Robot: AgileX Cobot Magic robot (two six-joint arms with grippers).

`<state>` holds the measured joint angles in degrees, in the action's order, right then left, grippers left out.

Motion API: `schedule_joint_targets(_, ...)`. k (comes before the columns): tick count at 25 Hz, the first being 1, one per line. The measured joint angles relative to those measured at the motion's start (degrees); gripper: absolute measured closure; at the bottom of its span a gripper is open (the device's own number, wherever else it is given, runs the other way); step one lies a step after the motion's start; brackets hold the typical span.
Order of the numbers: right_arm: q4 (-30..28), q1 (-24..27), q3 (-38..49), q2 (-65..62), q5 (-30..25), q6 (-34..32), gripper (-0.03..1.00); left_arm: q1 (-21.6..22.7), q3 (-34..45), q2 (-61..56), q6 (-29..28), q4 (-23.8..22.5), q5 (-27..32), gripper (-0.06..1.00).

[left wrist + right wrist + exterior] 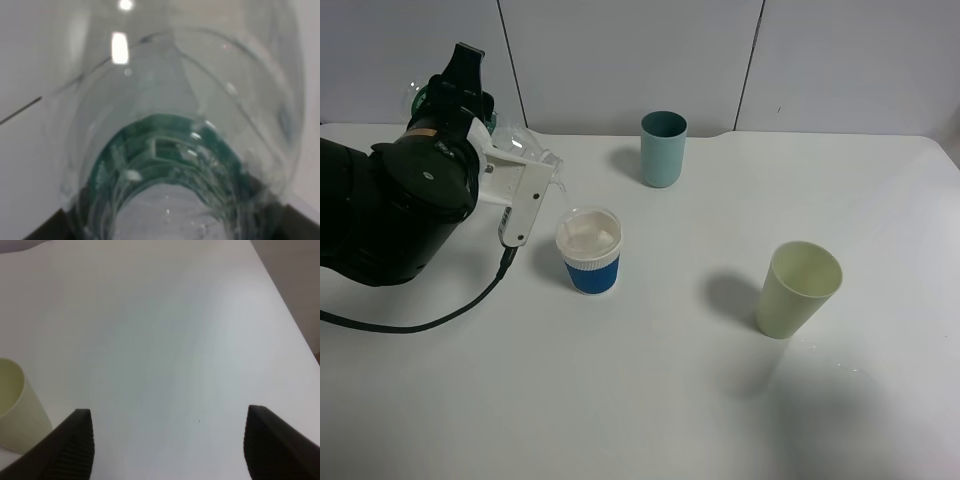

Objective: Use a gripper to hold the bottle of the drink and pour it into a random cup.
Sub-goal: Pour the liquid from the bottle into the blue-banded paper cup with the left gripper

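Bottle of the drink [190, 150] sits clamped between the jaws of the left gripper [523, 180], which are closed tight on its clear body. The left wrist view is filled by the plastic wall and the green label, with only dark finger edges at the lower corners. The grip lies across the body, not the neck. That, I judge, leaves the open mouth free and gives the wrist leverage for tilting.

In the high view the bottle is tipped well over. Its base is raised toward the back wall, and its mouth points down past the white gripper head, just above the rim of the blue paper cup [590, 250]. A thin pale streak seems to run from the mouth to the cup, but I cannot tell for sure that liquid is flowing. The pour looks to be under way. The mouth hangs over the cup's arm-side edge, so a spill over that rim is the risk.

Further out, the teal cup [663, 148] and the pale green cup [798, 288] stand well apart on the white table [650, 400]. The right gripper [169, 440] hangs over bare table beside the pale green cup, its jaws wide apart and empty, clear of the pour.
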<state>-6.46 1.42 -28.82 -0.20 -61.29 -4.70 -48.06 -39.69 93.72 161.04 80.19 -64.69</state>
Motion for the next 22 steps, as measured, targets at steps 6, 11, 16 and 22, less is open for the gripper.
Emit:
schedule_joint_targets(6, 0.0, 0.0, 0.0, 0.0, 0.0, 0.0, 0.33, 0.0, 0.0, 0.0, 0.1, 0.0, 0.0, 0.44)
schedule_joint_targets(11, 0.0, 0.0, 0.0, 0.0, 0.0, 0.0, 0.33, 0.0, 0.0, 0.0, 0.2, -0.1, 0.0, 0.44)
schedule_joint_targets(16, 0.0, 0.0, 0.0, 0.0, 0.0, 0.0, 0.33, 0.0, 0.0, 0.0, 0.5, -0.9, 0.0, 0.44)
schedule_joint_targets(22, 0.0, 0.0, 0.0, 0.0, 0.0, 0.0, 0.33, 0.0, 0.0, 0.0, 1.1, -1.3, 0.0, 0.44)
